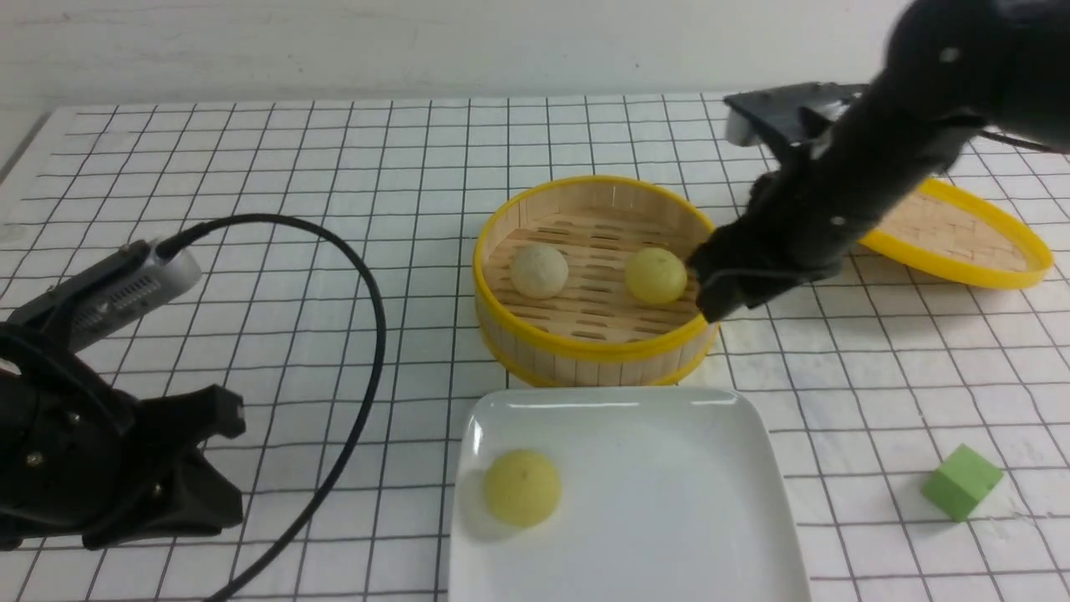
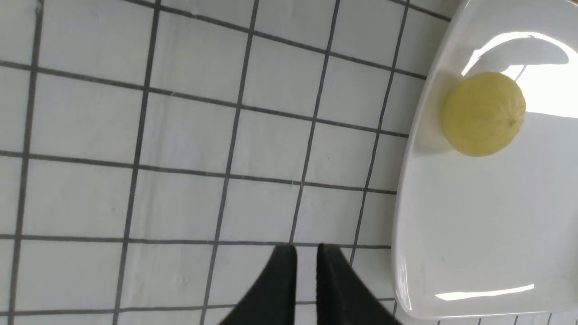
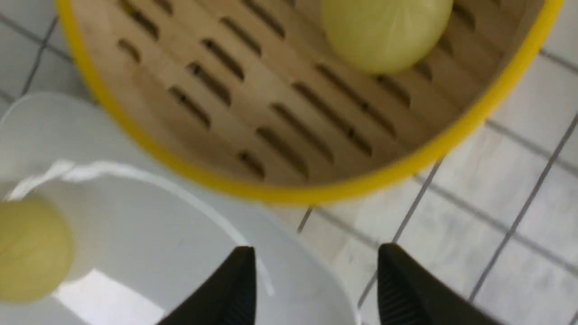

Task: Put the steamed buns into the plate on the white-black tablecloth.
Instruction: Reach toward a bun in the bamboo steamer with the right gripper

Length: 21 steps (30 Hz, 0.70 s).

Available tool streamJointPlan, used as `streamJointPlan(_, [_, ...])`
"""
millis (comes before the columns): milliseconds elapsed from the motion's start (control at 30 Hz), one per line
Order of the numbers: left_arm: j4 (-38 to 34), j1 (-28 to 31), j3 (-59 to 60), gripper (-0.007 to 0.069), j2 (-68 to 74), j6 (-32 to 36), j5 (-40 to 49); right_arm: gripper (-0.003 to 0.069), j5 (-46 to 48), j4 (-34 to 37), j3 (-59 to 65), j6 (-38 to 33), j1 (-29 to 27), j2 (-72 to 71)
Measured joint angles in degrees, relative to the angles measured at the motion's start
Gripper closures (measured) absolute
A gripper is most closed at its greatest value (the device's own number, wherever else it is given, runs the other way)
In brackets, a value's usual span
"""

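Observation:
One pale yellow bun [image 1: 522, 487] lies in the left part of the white plate [image 1: 710, 518] on the white-black tablecloth [image 1: 334, 167]; it also shows in the left wrist view [image 2: 484, 113] and the right wrist view [image 3: 27, 250]. A second yellow bun [image 1: 656, 275] and an off-white bun [image 1: 539, 271] sit in the round bamboo basket [image 1: 585, 351]. My right gripper [image 1: 710, 293] is open and empty over the basket's right rim, beside the yellow bun [image 3: 386, 31]. My left gripper [image 1: 221, 443] rests low at the left, fingers almost together [image 2: 307, 253], holding nothing.
The yellow-rimmed bamboo lid [image 1: 961, 234] lies at the back right, partly behind my right arm. A green cube [image 1: 961, 482] sits at the front right. A black cable [image 1: 368, 334] loops from my left wrist across the cloth.

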Motion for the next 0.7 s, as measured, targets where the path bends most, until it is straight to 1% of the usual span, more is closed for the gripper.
streamJointPlan(67, [0.0, 0.0, 0.0, 0.0498, 0.0, 0.0, 0.09, 0.0219, 0.0, -1.51, -4.18, 0.65, 0.7, 4.52])
streamJointPlan(100, [0.0, 0.0, 0.0, 0.0482, 0.0, 0.0, 0.2, 0.0193, -0.07, -2.14, -8.27, 0.87, 1.01, 7.79])
streamJointPlan(133, [0.0, 0.0, 0.0, 0.048, 0.0, 0.0, 0.2, 0.0185, -0.07, -2.15, -8.85, 0.94, 1.02, 8.87])
streamJointPlan(200, [0.06, 0.0, 0.0, 0.0453, 0.0, 0.0, 0.2, 0.0157, -0.07, -2.81, -15.83, 1.06, 1.33, 15.47])
streamJointPlan(300, [0.06, 0.0, 0.0, 0.0428, 0.0, 0.0, 0.2, 0.0153, 0.2, -3.84, -21.9, 1.12, 1.36, 20.71])
streamJointPlan(400, [0.06, 0.0, 0.0, 0.0412, 0.0, 0.0, 0.2, 0.018, 0.52, -5.93, -25.9, 2.01, 1.36, 23.99])
streamJointPlan(467, [0.06, 0.0, 0.0, 0.041, 0.0, 0.0, 0.2, 0.0228, 0.71, -6.83, -26.81, 2.65, 1.36, 24.59])
streamJointPlan(533, [0.06, 0.0, 0.0, 0.0408, 0.0, 0.0, 0.2, 0.0326, 1.44, -7.54, -27.05, 2.92, 1.36, 24.61])
streamJointPlan(567, [0.06, 0.0, 0.0, 0.0408, 0.0, 0.0, 0.2, 0.0339, 1.53, -7.55, -27.04, 2.97, 1.36, 24.61])
streamJointPlan(600, [0.06, 0.0, 0.0, 0.0406, 0.0, 0.0, 0.2, 0.0434, 2.09, -7.6, -27.06, 2.97, 1.36, 24.5])
streamJointPlan(667, [0.06, 0.0, 0.0, 0.0403, 0.0, 0.0, 0.2, 0.0586, 3.55, -7.49, -27.06, 3.08, 1.4, 23.44])
streamJointPlan(700, [0.06, 0.0, 0.0, 0.0401, 0.0, 0.0, 0.2, 0.0618, 4.29, -7.44, -27.06, 3.08, 1.4, 22.8])
